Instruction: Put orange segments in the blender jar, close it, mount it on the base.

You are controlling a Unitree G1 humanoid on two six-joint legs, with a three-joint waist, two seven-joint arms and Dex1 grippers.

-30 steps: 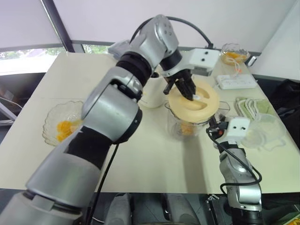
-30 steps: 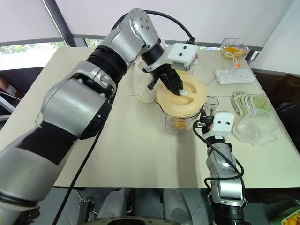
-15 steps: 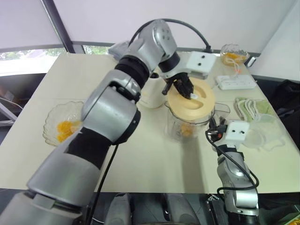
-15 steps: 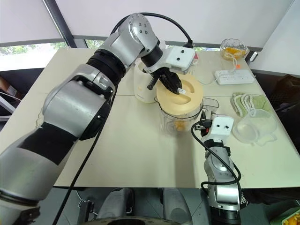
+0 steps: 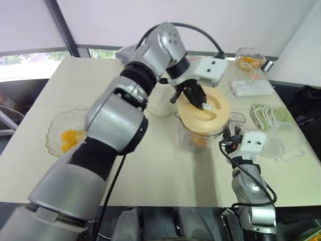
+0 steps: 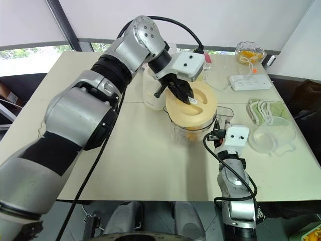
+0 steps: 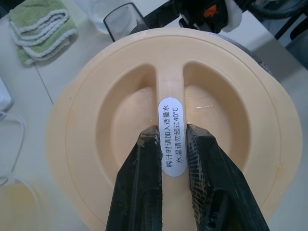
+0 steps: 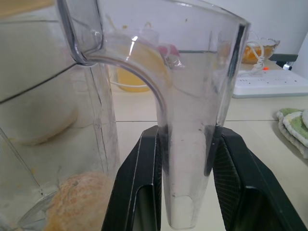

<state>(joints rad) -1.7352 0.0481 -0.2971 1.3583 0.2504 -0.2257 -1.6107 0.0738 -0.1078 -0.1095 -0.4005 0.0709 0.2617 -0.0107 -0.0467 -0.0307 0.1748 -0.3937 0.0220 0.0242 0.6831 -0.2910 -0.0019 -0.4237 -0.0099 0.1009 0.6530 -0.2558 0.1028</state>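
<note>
Between my left jaws, a white sticker (image 7: 170,130) on the lid (image 7: 96,120) ridge reads "榨汁时请加入适量水 水温请勿超过40°C".

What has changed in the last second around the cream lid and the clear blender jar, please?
The left gripper has eased the cream round plastic lid slightly down and to the robot's left over the clear plastic blender jar. Nothing was taken or released: it stays shut on the lid's ridge, the right gripper on the jar's handle. The jar kept its place.
</note>
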